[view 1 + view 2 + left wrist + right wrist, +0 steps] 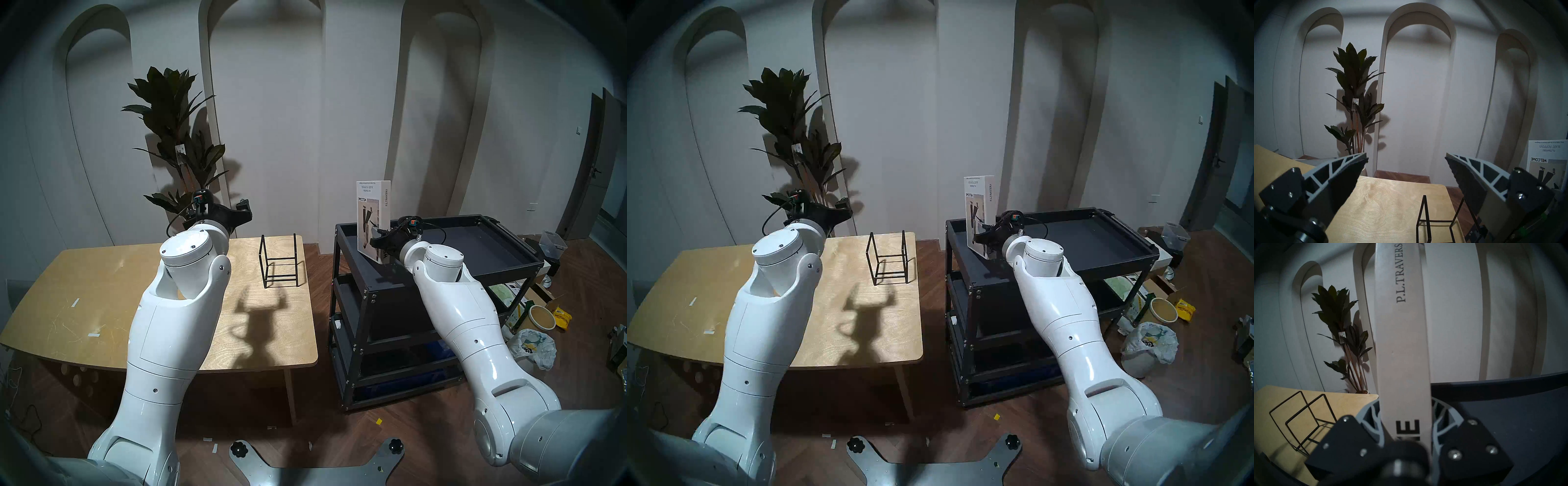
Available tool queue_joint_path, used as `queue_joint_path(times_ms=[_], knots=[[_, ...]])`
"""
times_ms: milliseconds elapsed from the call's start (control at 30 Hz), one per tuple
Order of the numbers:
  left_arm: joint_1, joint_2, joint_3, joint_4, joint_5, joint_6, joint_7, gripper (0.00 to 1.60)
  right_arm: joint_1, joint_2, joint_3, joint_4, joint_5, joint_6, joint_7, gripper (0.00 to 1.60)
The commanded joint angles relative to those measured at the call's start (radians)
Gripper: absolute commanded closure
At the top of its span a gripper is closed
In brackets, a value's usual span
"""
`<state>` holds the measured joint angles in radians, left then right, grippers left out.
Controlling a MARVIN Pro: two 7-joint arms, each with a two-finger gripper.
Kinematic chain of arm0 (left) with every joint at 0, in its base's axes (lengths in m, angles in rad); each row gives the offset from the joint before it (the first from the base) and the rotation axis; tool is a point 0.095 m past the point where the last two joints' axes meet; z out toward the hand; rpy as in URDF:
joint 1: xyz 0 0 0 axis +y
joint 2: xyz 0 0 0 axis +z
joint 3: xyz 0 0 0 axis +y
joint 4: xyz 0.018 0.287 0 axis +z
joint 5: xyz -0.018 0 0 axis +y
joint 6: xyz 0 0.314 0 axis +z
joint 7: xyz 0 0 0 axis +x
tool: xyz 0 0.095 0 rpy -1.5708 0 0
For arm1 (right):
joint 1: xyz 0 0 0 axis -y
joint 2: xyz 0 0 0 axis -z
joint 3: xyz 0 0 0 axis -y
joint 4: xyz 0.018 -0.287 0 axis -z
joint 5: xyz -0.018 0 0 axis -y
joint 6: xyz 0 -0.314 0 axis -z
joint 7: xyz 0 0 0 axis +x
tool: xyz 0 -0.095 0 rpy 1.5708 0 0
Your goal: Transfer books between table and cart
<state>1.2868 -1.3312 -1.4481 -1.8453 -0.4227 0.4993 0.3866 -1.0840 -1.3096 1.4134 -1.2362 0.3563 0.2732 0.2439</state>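
One white book [372, 217] is standing on end over the near left corner of the black cart [502, 253], its cover upside down — "WELCOME" and the dark picture are reading inverted, and "P.L.TRAVERS" is running along the spine. Its lower end is sitting at the top tray; whether it is resting on the tray or hanging just clear of it cannot be told. The right hand [1405, 426] is clamping the bottom of the spine, its two fingers [1373, 419] pressing in against the book's two sides. The cart is showing three tiers, and the top tray is holding nothing but this one book.

To the left, one light plywood bench [101, 292] is carrying one black wire rack [280, 261] near its far right corner, along with a few small white tape strips. The left hand [1407, 162] is hovering above the far part of the bench, level and pointing toward the wall — its two fingers are spread wide apart and gripping nothing.

One tall dark-leaved plant [173, 135] is standing behind the bench against the white wall.
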Motion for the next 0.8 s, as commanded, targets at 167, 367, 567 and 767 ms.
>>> queue_joint_path(times_ms=[167, 367, 567, 767], knots=[[-0.018, -0.008, 0.028, -0.019, 0.018, -0.004, 0.015, 0.00, -0.058, 0.022, 0.021, -0.010, 0.007, -0.041, 0.023, 1.60], [-0.021, -0.011, 0.039, -0.017, 0.022, -0.001, 0.029, 0.00, -0.041, 0.013, 0.013, 0.049, -0.006, -0.058, 0.020, 1.60], [-0.024, -0.011, 0.047, -0.010, 0.025, 0.000, 0.037, 0.00, -0.032, 0.006, 0.006, 0.092, -0.016, -0.089, 0.017, 1.60], [-0.032, -0.009, 0.054, -0.001, 0.025, -0.004, 0.038, 0.00, -0.027, -0.002, 0.007, 0.107, -0.006, -0.100, 0.023, 1.60]])
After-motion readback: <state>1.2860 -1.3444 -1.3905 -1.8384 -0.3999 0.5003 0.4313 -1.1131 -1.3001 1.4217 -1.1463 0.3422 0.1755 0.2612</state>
